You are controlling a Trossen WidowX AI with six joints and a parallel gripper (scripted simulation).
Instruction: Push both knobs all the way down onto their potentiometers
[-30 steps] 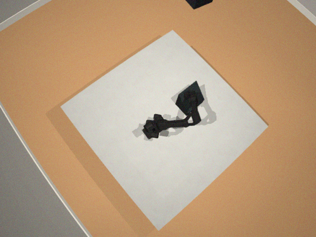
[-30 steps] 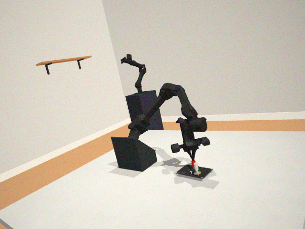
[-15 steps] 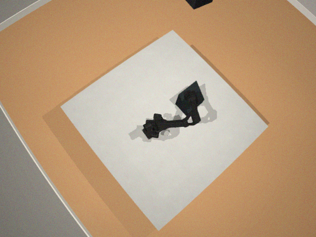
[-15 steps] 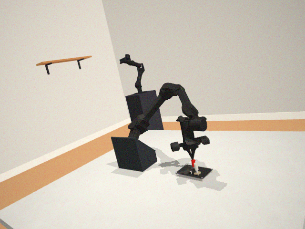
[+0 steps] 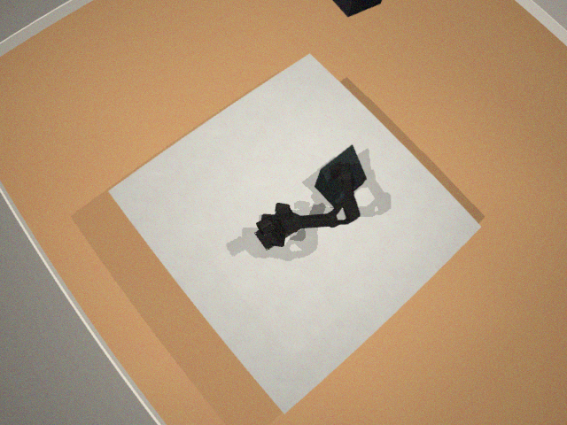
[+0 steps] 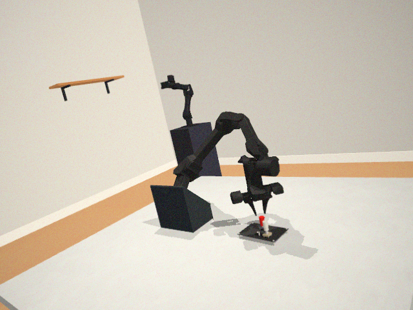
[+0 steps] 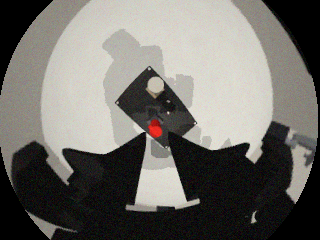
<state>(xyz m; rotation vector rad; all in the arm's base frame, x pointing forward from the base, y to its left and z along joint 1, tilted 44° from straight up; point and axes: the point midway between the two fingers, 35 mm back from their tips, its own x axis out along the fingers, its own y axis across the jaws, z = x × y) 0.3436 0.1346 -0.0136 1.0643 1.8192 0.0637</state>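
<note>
White table spreads beneath my fingers, which stand parted with nothing between them. Just below their tips is the red knob, upright on the board; the white knob stands beyond it, near.

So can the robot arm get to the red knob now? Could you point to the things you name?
Probably yes: the tool (image 6: 260,214) (image 7: 156,135) hangs open just above the red knob (image 6: 261,220) (image 7: 155,131), and nothing seems to block it; the white knob (image 6: 266,226) (image 7: 155,84) stands just beyond it.
</note>
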